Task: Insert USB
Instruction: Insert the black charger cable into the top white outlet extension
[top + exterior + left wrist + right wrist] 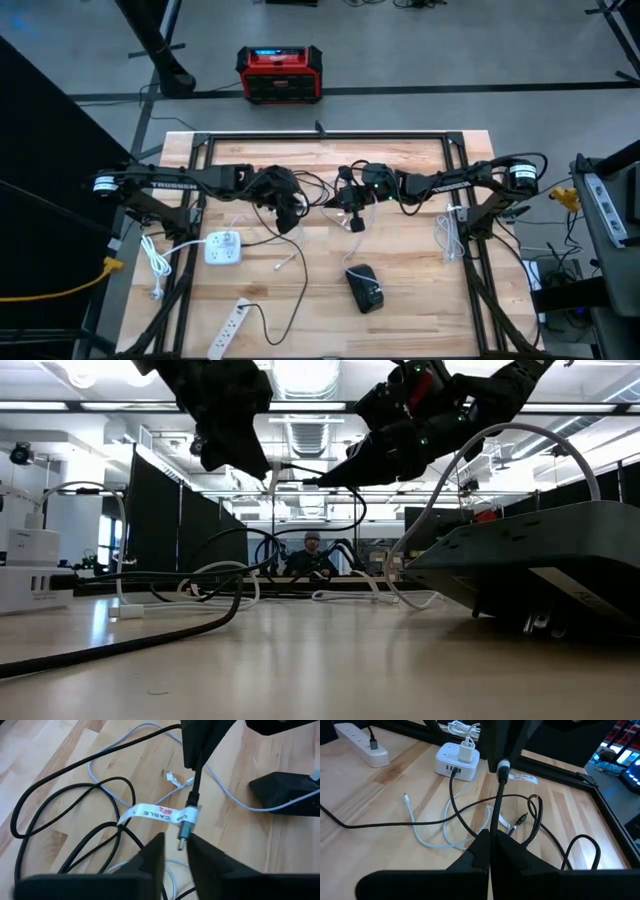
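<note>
Black box (540, 565) lying nearest low camera, filling that view's right side. High view showing it as small dark box (364, 288) on wooden table (400, 310). Right gripper (490, 837) clenching black cable (496, 807), dangling it above table. Left gripper (173, 851) sitting around metal USB plug (185, 827); cannot tell if squeezing. Both wrist views showing white tag (155, 812) on cable. High, low and right wrist views showing white charger block (456, 761).

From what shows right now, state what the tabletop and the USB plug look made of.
Tabletop: pale wood in joined strips, matt, with visible grain and seams. USB plug: metal tip, judging by its grey sheen; the black collar above it looks like moulded plastic or rubber.
</note>
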`<state>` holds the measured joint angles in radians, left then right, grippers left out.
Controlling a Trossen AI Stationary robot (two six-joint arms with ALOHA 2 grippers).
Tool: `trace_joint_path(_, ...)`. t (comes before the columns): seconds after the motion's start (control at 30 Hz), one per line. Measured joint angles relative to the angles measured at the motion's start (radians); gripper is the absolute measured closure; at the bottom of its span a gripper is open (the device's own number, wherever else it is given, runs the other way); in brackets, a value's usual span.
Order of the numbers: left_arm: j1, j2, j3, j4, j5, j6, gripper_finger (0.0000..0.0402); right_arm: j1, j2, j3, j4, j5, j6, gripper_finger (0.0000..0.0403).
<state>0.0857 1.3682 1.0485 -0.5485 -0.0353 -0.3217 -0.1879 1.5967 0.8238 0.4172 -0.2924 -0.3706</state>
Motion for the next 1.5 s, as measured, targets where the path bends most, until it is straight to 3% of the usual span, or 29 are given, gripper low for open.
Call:
trace_joint_path(0.1,-0.003,0.0,0.0,0.006,0.001,0.013,0.039,0.0,0.0,0.0,0.0,0.0,0.013,0.0403)
trace_joint_path(0.33,-0.004,0.0,0.0,0.01,0.003,0.025,0.04,-0.003,0.0,0.0,-0.014,0.011,0.008,0.0392)
trace_joint_path(0.43,-0.004,0.0,0.0,0.009,0.002,0.025,0.0401,-0.003,0.0,0.008,-0.015,0.02,-0.006,0.0358)
trace_joint_path(0.7,-0.022,0.0,0.0,-0.033,0.0,0.022,0.0401,0.0,-0.002,0.051,-0.015,0.022,-0.021,0.0222)
trace_joint_path(0.83,-0.036,0.0,0.0,-0.034,0.0,0.022,0.0401,0.003,0.019,0.095,-0.013,-0.039,0.021,0.0193)
trace_joint_path(1.17,-0.053,-0.001,0.0,-0.028,-0.007,0.018,0.0402,0.047,0.15,0.192,-0.002,-0.057,0.121,0.0237)
trace_joint_path(1.5,-0.068,-0.061,0.0,-0.039,-0.023,0.007,0.0402,0.074,0.188,0.196,0.148,-0.039,0.223,0.0344)
